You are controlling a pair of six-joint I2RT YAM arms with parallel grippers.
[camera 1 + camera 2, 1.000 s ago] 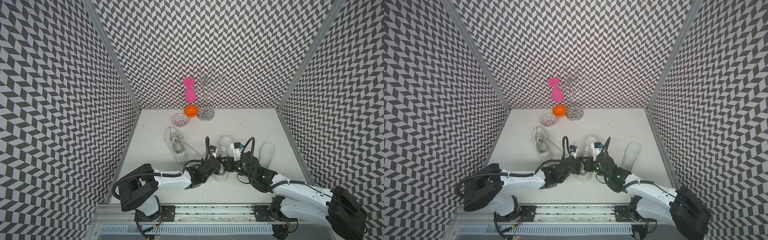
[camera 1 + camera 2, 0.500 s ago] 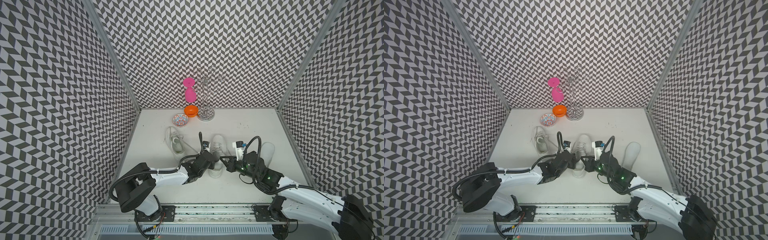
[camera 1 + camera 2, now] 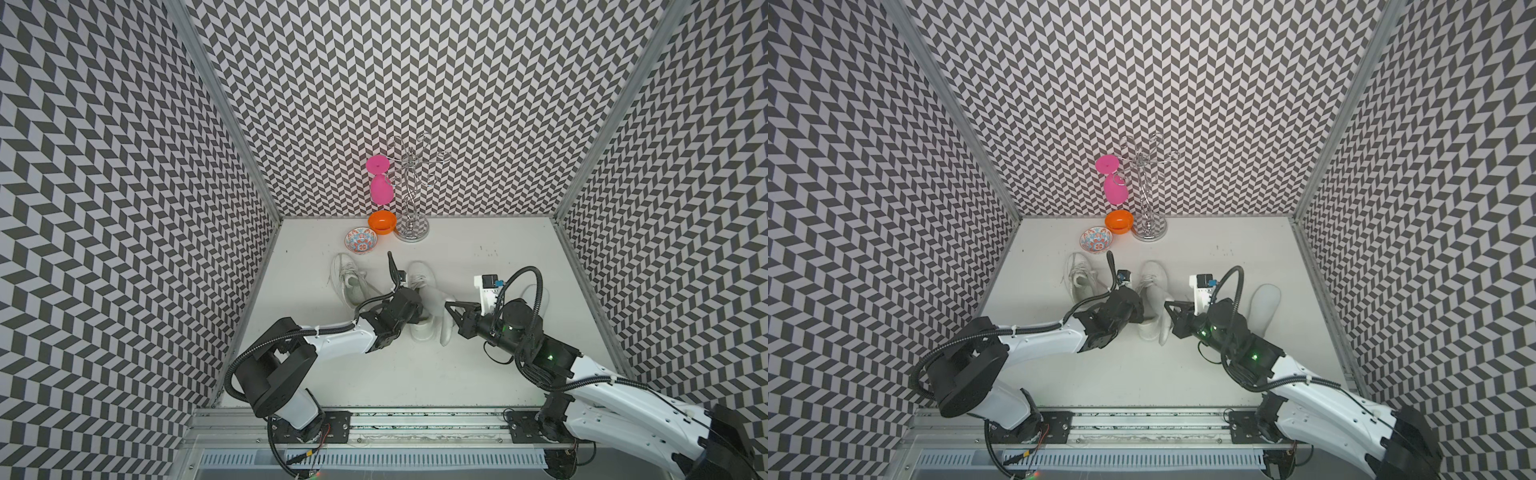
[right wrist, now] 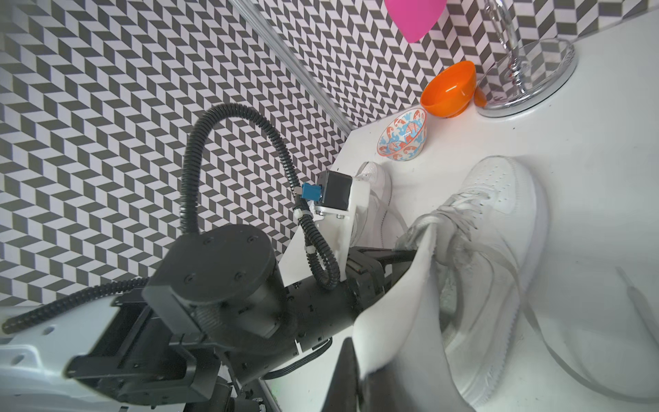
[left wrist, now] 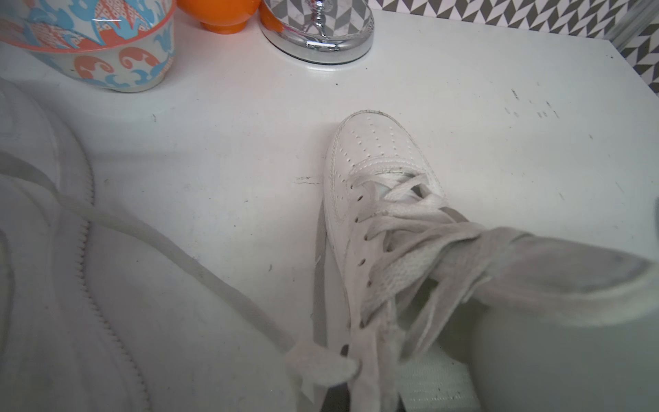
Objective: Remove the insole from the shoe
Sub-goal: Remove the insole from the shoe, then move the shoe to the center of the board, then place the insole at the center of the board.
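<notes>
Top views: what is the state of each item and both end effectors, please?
Shoe: upright, laced.
Insole: lifted, nearly out of shoe.
Left end effector: shut on shoe near laces.
Right end effector: shut on insole.
Second shoe: upright, laces loose.
Second insole: flat on table.
Orange bowl: upright, empty.
Patterned bowl: upright, empty.
Pink glass: hanging upside down on rack.

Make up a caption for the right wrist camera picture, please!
Right jaws pinch the white insole, partly out of the white shoe, while the left arm holds the shoe.
</notes>
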